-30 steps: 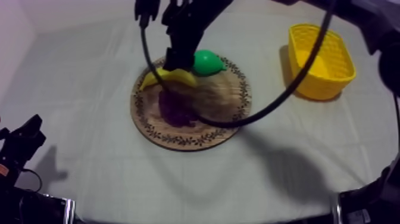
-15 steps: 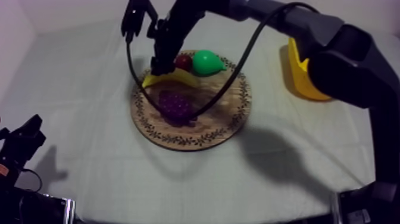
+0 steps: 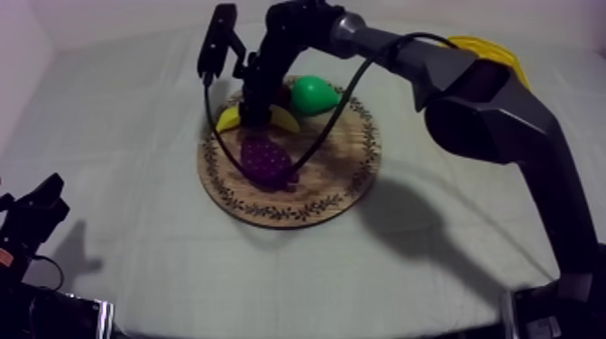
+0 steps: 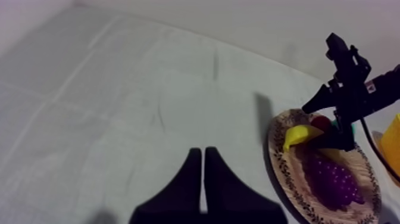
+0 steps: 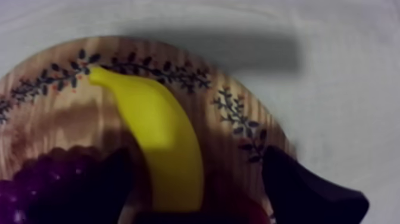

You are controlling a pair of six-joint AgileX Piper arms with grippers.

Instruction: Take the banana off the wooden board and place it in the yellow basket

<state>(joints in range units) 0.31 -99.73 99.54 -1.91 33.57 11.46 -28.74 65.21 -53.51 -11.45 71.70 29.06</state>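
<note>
Nearest to us, at the table's (image 3: pixel 135 135) near left corner, our left gripper (image 4: pixel 202 152) sits low above the cloth. Its two black fingers lie pressed together in a narrow wedge with nothing between them.

Past it, around the middle of the table, lies the round wooden board (image 3: pixel 334 171) with its patterned rim. The bunch of grapes (image 3: pixel 266 160) rests on the left half of the board, towards its near rim. Just beyond the grapes is the banana (image 5: pixel 163 140), on the board's far left part. One end points at the left rim and its curve runs along beside the leaf pattern.

Our right arm comes in from the far right and reaches down over the board. Our right gripper (image 5: pixel 196 156) stands at the banana with its fingers (image 5: pixel 309 190) spread apart, one on each side of the fruit. The finger on the grapes' side is just beside the banana. The other stands clear of it, with bare wood showing between them. So the banana lies on the board between open fingers and is not clamped.

Farther back, by the board's far rim, the green pear (image 3: pixel 314 93) lies next to the small red fruit (image 4: pixel 321 122). The red fruit is partly hidden by the arm.

Farthest of all, the yellow basket (image 4: pixel 393 140) stands at the table's far right corner, well apart from the board.
</note>
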